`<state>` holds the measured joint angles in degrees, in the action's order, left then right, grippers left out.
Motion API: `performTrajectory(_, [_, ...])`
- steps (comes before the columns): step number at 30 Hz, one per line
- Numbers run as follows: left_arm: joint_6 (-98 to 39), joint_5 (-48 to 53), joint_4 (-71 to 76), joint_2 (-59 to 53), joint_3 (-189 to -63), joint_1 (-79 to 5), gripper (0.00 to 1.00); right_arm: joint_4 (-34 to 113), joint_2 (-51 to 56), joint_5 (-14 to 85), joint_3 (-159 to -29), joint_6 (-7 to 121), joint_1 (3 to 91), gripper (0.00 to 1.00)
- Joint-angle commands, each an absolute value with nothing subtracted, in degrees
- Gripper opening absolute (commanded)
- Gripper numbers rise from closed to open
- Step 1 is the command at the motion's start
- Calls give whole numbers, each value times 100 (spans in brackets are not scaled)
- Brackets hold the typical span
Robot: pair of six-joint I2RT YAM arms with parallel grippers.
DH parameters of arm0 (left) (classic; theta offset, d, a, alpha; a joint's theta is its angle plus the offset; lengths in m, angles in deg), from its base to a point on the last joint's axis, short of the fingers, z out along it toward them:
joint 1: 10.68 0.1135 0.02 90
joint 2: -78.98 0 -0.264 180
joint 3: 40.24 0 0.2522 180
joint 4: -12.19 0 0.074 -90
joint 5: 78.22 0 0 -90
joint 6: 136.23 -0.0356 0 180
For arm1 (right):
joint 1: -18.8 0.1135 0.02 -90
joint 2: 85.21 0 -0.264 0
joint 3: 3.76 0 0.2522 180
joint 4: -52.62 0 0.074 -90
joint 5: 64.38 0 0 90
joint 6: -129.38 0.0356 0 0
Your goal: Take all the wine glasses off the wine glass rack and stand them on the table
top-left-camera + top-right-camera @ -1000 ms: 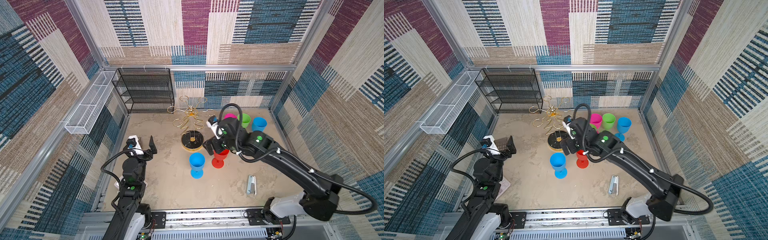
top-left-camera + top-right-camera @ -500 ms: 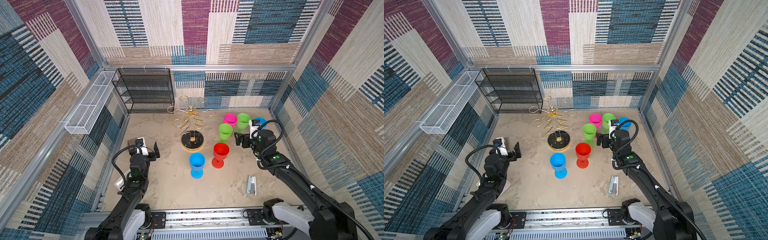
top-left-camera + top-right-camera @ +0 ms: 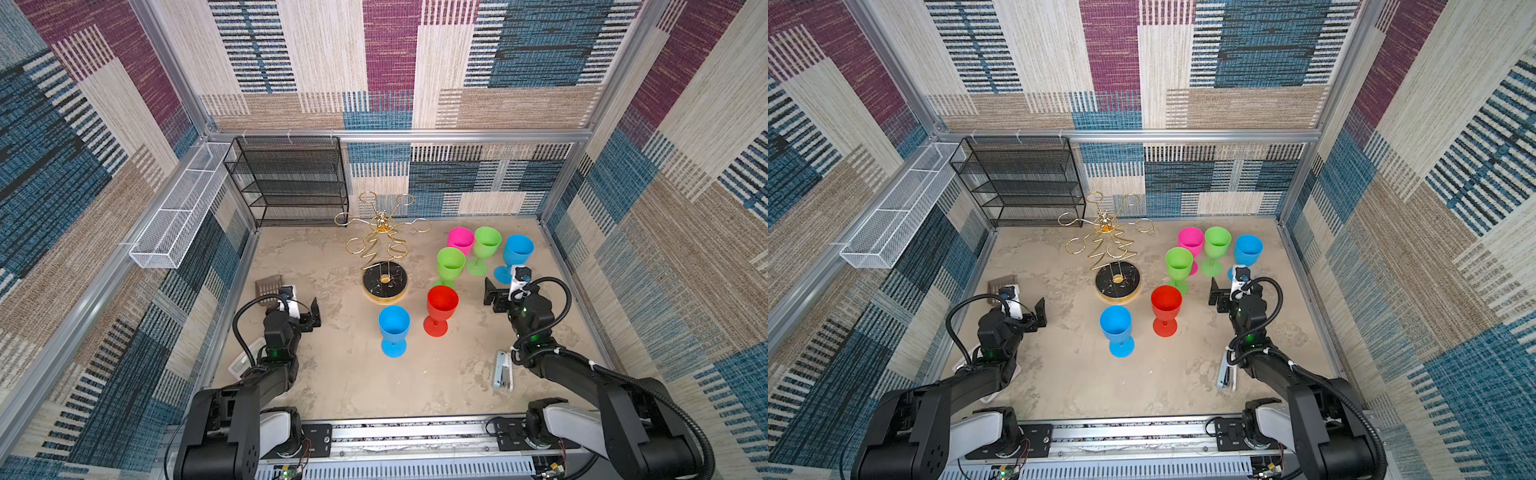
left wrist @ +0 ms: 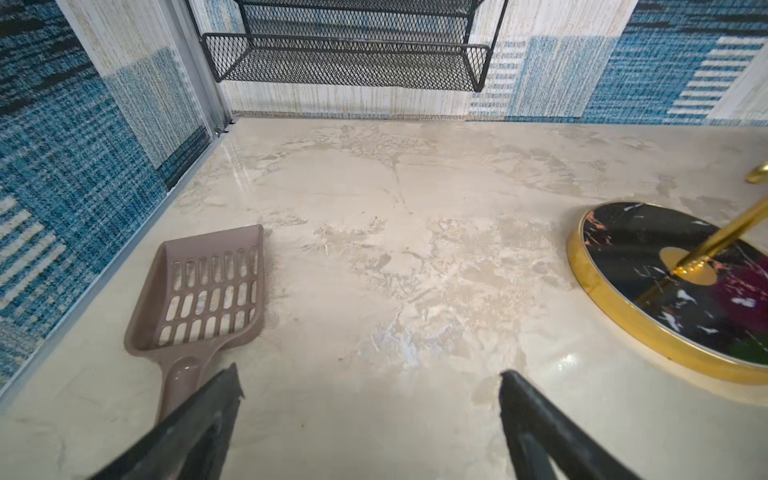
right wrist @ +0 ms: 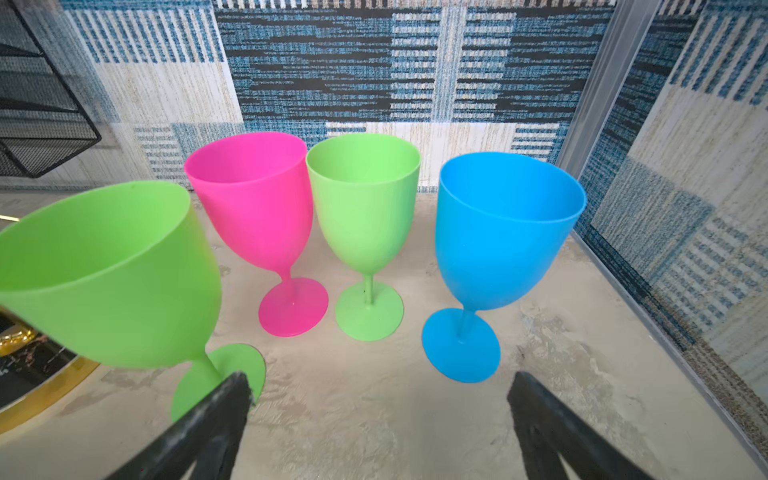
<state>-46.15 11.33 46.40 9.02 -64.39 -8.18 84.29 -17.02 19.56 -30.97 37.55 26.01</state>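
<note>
The wine glass rack (image 3: pixel 384 279) stood upright at the middle of the bench (image 3: pixel 353 386), toward the rear. Six wine glasses (image 3: pixel 442 303) stood upright on it, apart from the rack: two nearer the arms, four to its right. Left tool (image 4: pixel 370 374) and right tool (image 5: pixel 380 378) both gaped wide, gripping nothing.

Wine glasses: six.
- Blue, two: blue glass (image 5: pixel 505 232) ahead of the right gripper (image 5: pixel 379 384); second blue glass (image 3: pixel 393 324) between the two grippers.
- Green, two: green glass (image 5: pixel 104 270) beside the right gripper's finger; second green glass (image 5: pixel 363 199) farther ahead.
- Pink glass (image 5: pixel 253 195): one.
- Red glass (image 3: pixel 442 301): one.

Wine glass rack (image 3: pixel 374 282): one, with six ring arms.
Black mesh shelf (image 3: pixel 291 178): one.
White wire basket (image 3: pixel 174 216): one.
Slotted scoop (image 4: pixel 208 291): one, by the left gripper (image 4: pixel 369 376).
Grippers: two.
</note>
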Motion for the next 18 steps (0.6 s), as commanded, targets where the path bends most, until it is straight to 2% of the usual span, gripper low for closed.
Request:
performTrajectory(1, [-4611,872,5276,838,-6464,-754,99,9964,-1472,1917,-2814,3495,2533,99])
performTrajectory(6, [-4559,824,5416,662,-6475,-717,99,10917,-941,2152,-2546,3491,2367,99])
performTrajectory(13, [-4546,826,7749,-1250,-6373,-709,99,12081,-112,2370,-2334,3590,2118,99])
performTrajectory(18, [-4379,1302,7290,-1032,-6437,-704,99,12464,262,2387,-2308,3597,2100,99])
